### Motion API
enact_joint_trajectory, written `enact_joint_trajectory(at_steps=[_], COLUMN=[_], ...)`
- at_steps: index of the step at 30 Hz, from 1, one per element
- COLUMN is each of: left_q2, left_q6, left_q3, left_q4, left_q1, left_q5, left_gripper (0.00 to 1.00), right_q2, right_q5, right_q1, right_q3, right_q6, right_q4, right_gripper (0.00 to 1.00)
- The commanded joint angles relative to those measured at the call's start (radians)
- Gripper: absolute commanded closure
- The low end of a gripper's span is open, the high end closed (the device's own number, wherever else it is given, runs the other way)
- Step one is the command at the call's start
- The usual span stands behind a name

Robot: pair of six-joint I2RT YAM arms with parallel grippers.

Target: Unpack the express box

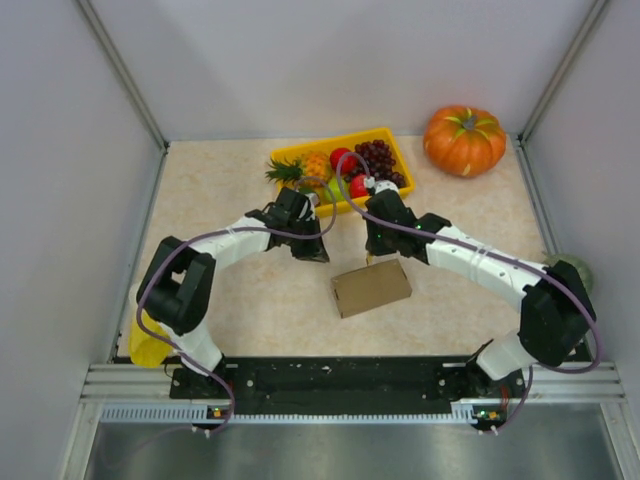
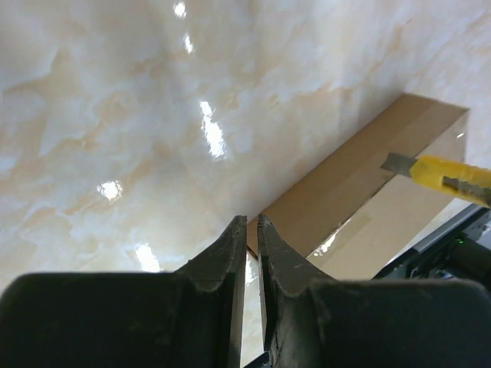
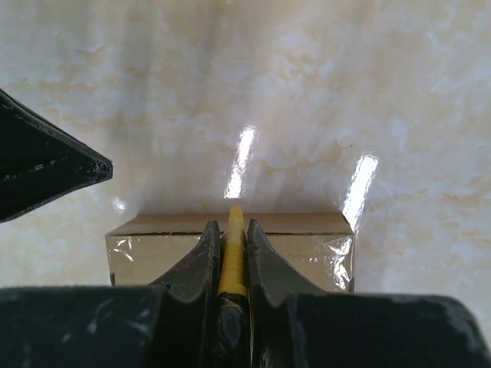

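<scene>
**A:** From above, what is the room like?

**B:** Pale grey walls (image 1: pixel 340 60) close in three sides of a beige, marble-patterned tabletop (image 1: pixel 240 300). A yellow tray (image 1: pixel 330 141) of fruit stands at the far side. A pumpkin (image 1: pixel 464 140) sits to its right, in the far corner.

**A:** And the express box?

**B:** The express box (image 1: pixel 371 287) lies flat near the middle of the tabletop, flaps closed. It is on the near side of the tray and apart from it. The left tool (image 1: pixel 312 248) hangs off the box's far left corner. The right tool (image 1: pixel 375 245) hangs just over its far edge.

**A:** What does the left wrist see?

**B:** Glossy tabletop (image 2: pixel 115 115), cream with faint tan veins and white patches of lamp glare. The left tool (image 2: pixel 252 221) is narrow, with only a thin slit between its fingers and nothing in it. The box (image 2: pixel 345 192) lies beyond it to the right, with clear tape on its top. A yellow utility knife (image 2: pixel 449 175) comes in from the right, its bare blade reaching over the box's upper edge.

**A:** And the right wrist?

**B:** The right tool (image 3: pixel 230 226) is clamped on the knife (image 3: pixel 232 253). The yellow handle is pinched between its fingers, with the tip over the box's far edge. The box (image 3: pixel 307 245) sits straight beneath, and the tape across its top is shiny and wrinkled. Past it the marbled tabletop (image 3: pixel 345 77) carries two bright streaks of glare.
</scene>
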State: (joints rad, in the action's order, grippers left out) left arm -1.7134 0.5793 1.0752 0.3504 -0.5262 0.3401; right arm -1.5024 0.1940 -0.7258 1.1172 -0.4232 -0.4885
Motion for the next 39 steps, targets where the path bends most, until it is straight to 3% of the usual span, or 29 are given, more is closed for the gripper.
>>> enact_joint_trajectory(at_steps=[1, 5, 9, 10, 13, 17, 22, 29, 35, 39], left_q2=[0.024, 0.142, 0.245, 0.258, 0.294, 0.288, 0.192, 0.034, 0.037, 0.063], left_q6=[0.002, -0.099, -0.246, -0.281, -0.341, -0.397, -0.426, -0.408, -0.311, -0.239], left_q3=[0.08, 0.033, -0.067, -0.08, -0.127, -0.166, -0.127, -0.061, -0.041, -0.072], left_q4=[-0.064, -0.09, -0.084, -0.071, -0.038, -0.037, -0.034, 0.001, 0.015, -0.048], left_q1=[0.019, 0.0, -0.109, -0.163, -0.259, -0.333, -0.457, -0.482, -0.448, -0.332], left_q5=[0.069, 0.163, 0.227, 0.234, 0.234, 0.264, 0.246, 0.139, -0.099, -0.058], left_gripper=[0.84, 0.8, 0.72, 0.63, 0.49, 0.41, 0.47, 0.57, 0.61, 0.61], right_q2=[0.062, 0.057, 0.056, 0.054, 0.059, 0.064, 0.056, 0.031, 0.057, 0.051], right_q5=[0.091, 0.175, 0.183, 0.182, 0.177, 0.138, 0.068, 0.01, -0.028, -0.056], right_q1=[0.005, 0.012, 0.045, 0.052, 0.069, 0.106, 0.146, 0.172, 0.174, 0.174], right_q3=[0.019, 0.056, 0.075, 0.078, 0.076, 0.056, 0.013, 0.001, -0.049, -0.079], right_q6=[-0.071, -0.075, -0.075, -0.074, -0.068, -0.066, -0.039, -0.026, -0.031, -0.031], right_q4=[-0.013, -0.041, -0.048, -0.047, -0.045, -0.038, 0.017, 0.041, 0.039, 0.039], right_gripper=[1.0, 1.0, 1.0, 1.0, 1.0, 1.0, 1.0, 1.0, 1.0, 1.0])
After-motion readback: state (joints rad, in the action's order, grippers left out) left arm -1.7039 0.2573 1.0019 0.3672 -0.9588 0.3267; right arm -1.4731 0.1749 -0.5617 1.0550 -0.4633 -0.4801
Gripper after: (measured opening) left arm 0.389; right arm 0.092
